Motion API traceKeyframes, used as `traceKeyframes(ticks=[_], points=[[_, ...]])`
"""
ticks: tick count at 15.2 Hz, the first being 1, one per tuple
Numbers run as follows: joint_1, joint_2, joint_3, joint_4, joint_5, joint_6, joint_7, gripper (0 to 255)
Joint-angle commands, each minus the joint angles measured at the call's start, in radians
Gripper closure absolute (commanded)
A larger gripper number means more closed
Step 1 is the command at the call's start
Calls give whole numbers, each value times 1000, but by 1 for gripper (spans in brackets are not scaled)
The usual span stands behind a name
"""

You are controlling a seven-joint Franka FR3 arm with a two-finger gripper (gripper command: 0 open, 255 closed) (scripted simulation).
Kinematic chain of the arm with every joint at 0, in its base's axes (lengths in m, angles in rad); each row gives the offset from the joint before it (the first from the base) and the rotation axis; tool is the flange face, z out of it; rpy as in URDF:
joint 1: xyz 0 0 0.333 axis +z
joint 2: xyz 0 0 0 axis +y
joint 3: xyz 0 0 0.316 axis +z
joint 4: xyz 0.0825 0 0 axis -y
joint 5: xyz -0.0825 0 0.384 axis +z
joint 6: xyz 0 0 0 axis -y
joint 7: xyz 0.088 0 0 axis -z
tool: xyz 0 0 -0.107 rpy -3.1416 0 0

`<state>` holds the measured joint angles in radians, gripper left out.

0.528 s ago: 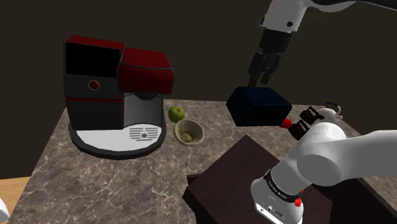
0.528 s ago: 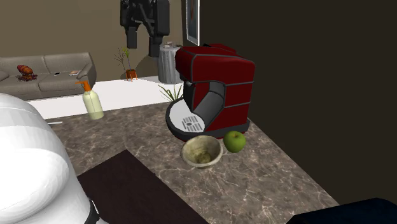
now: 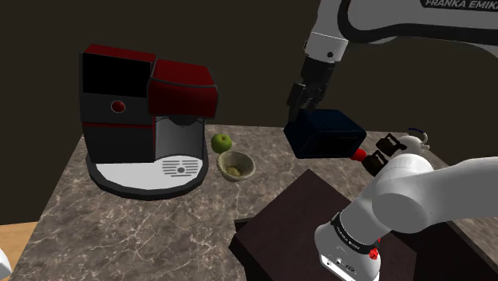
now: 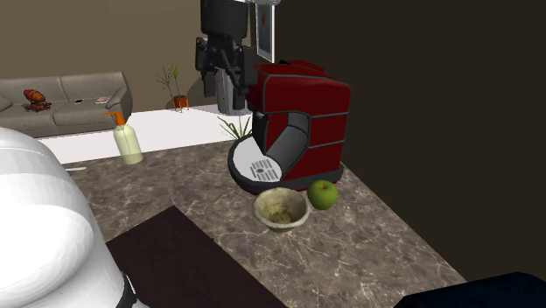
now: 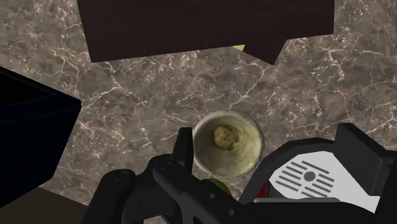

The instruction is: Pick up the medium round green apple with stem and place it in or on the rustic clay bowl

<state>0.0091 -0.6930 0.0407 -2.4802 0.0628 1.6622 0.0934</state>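
Gripper (image 4: 220,92) hovering above brown marbled counter (image 3: 120,223), fingers standing apart, gripping nothing, green apple (image 3: 221,143) sitting just beside pale bowl (image 3: 236,166), near red coffee machine (image 3: 148,104), grey sofa (image 4: 66,94) standing in room beyond.

White arm (image 3: 415,187) with dark joints, grey FRANKA EMIKA lettering and an all-black tool (image 3: 300,104).

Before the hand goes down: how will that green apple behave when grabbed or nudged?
The apple is round and sits loose on the flat counter, so a nudge would probably roll it. Its curved sides may slip out of an off-centre pinch. The bowl and coffee machine beside it would likely stop a short roll.
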Motion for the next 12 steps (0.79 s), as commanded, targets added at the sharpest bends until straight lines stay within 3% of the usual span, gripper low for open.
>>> traceKeyframes(ticks=[1, 12], points=[[-4, 49, 6, -24, -4, 93, 3, 0], [-36, 398, 27, -40, -49, 540, 36, 0]])
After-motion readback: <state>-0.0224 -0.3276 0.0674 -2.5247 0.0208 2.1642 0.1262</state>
